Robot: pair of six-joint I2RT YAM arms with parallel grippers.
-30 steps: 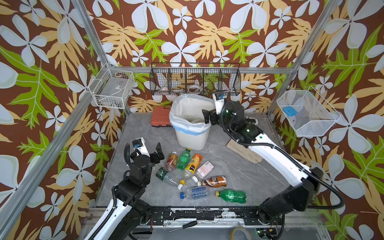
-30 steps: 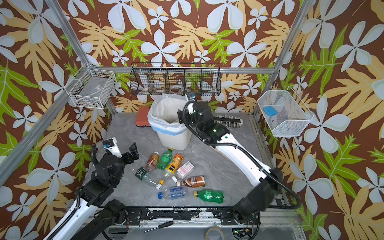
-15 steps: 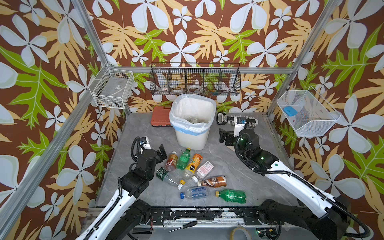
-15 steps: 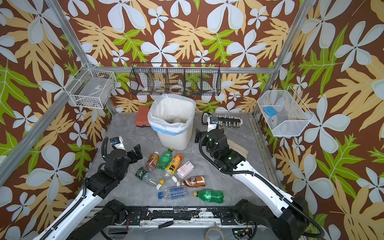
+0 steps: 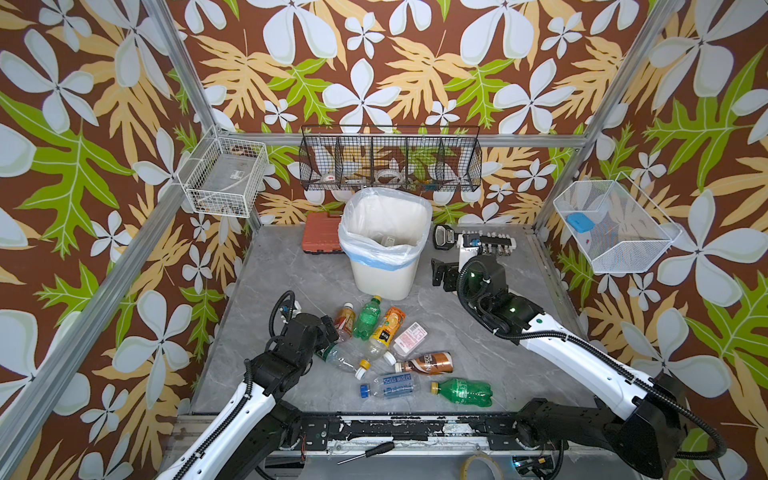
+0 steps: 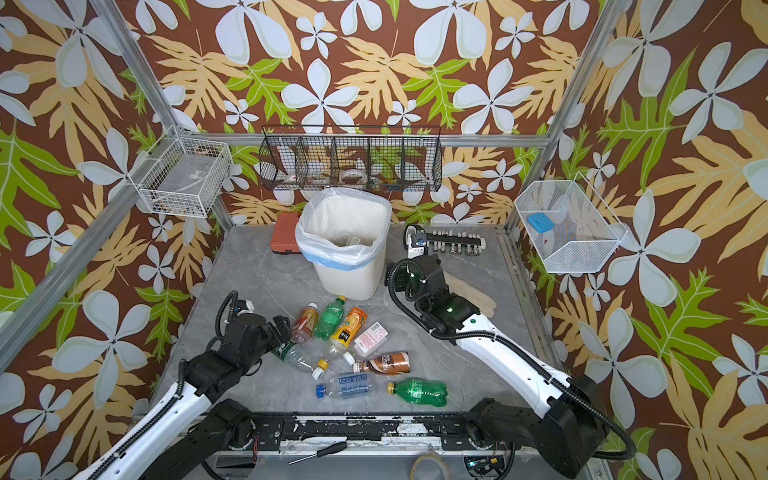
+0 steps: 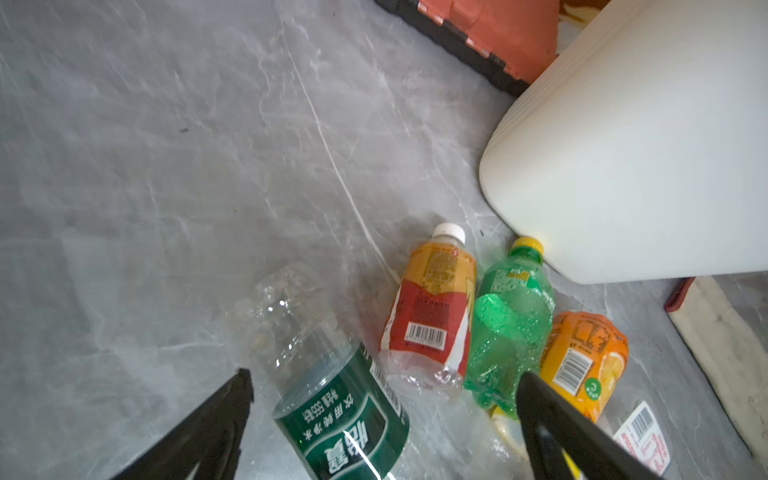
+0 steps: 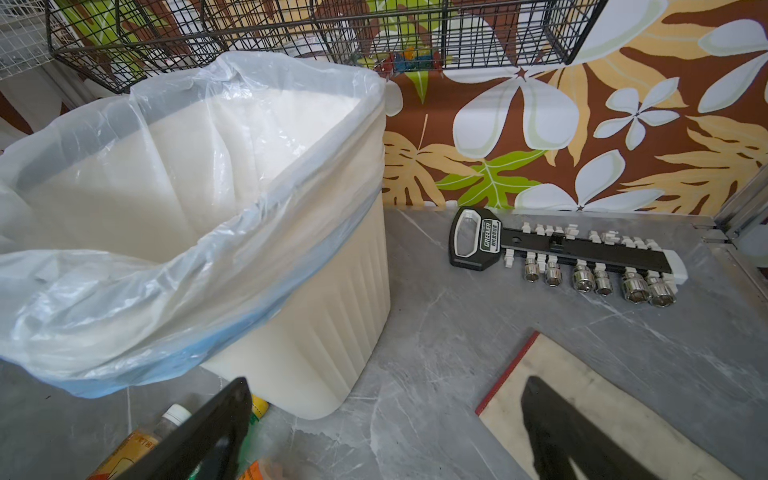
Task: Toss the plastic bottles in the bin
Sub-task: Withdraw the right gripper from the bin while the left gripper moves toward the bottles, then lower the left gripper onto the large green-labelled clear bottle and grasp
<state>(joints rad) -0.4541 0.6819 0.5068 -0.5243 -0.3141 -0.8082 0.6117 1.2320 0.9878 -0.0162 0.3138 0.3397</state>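
Observation:
Several plastic bottles lie in a cluster in front of the bin (image 5: pixel 384 274), among them a green one with a yellow cap (image 5: pixel 368 318), an orange one (image 5: pixel 388 326), a brown one (image 5: pixel 426 363) and a blue-labelled one (image 5: pixel 388 384). My left gripper (image 7: pixel 384 376) is open, low over a clear bottle with a dark green label (image 7: pixel 332 395) that lies between its fingers. In both top views this gripper (image 5: pixel 328 332) sits at the cluster's left edge. My right gripper (image 8: pixel 386 382) is open and empty, right of the bin (image 8: pixel 324 316), seen in a top view too (image 5: pixel 451 266). Clear items lie inside the bin.
An orange-red tool case (image 5: pixel 322 232) lies behind the bin on the left, a socket rail (image 5: pixel 478 243) behind on the right. A beige glove (image 6: pixel 469 295) lies under my right arm. Wire baskets (image 5: pixel 390 162) hang on the walls. A screwdriver (image 5: pixel 365 453) rests on the front rail.
My right gripper has drawn back from over the bin and come down to its right side. My left gripper has moved right and down onto the green-labelled clear bottle.

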